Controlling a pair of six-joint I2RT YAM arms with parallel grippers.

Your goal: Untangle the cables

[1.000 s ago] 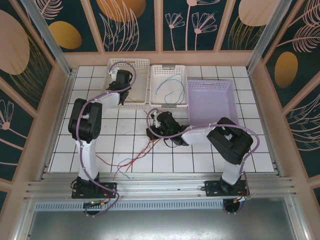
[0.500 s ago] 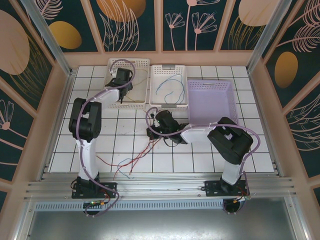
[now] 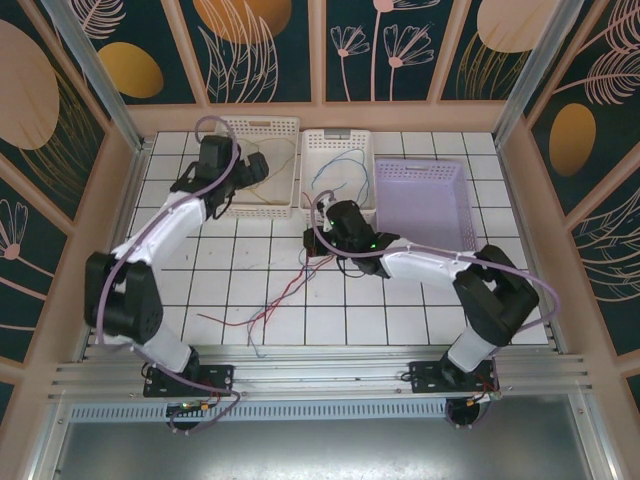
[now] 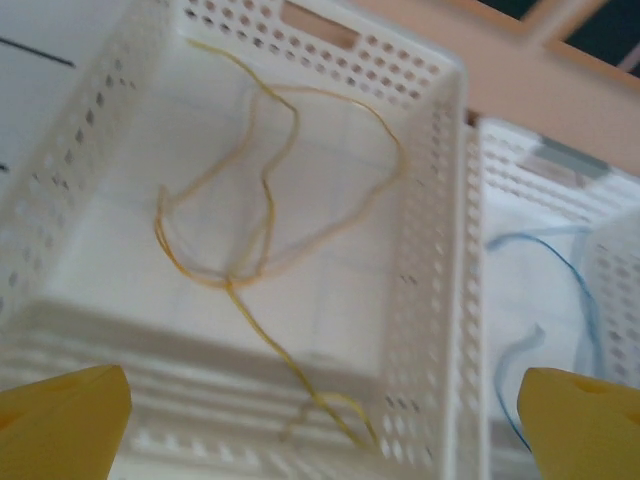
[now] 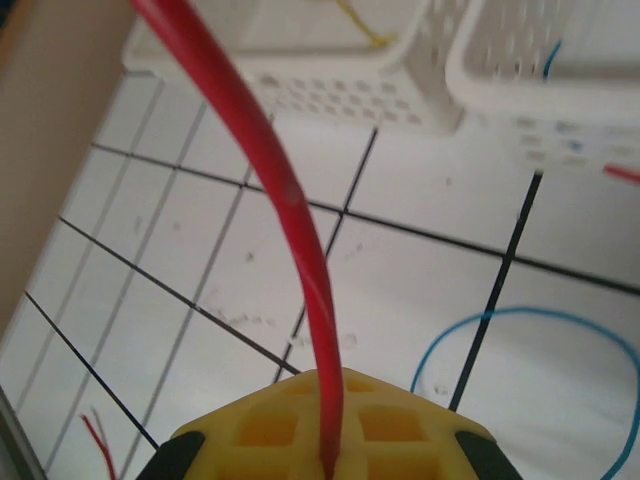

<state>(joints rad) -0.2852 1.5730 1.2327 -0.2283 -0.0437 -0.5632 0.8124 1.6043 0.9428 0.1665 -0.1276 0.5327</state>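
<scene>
Far left of the table, left gripper [image 4: 320, 425] hangs over the left basket [image 4: 430, 250], released: yellow tips wide apart, nothing between them.
- Yellow cable [image 4: 265, 200] lies loose on that basket's floor in a few open loops. One end trails to the near wall.
- Middle basket [image 3: 305, 175] is just right of it, walls touching or nearly so. Blue cable [image 4: 570, 270] lies inside.
- Grey tag [image 4: 570, 160] sits on the middle basket's far rim, too blurred to read. No other writing is legible.
- Purple basket [image 3: 420, 165] sits right of the middle one.

Mid-table, just near of the middle basket, right gripper [image 5: 328, 435] is clenched on the red cable [image 5: 290, 200].
- Strand comes out between the yellow fingers and arcs up toward the far left.
- From the top view, the rest of the red cable [image 3: 285, 300] trails near-left across the white tiles [image 3: 400, 325], mixed with other thin strands. Can't tell which crosses which.
- Blue loop [image 5: 530, 370] lies flat on the tiles under the right gripper, apart from the red strand.
- More red bits show at the near-left and right edges of the right wrist view.
</scene>
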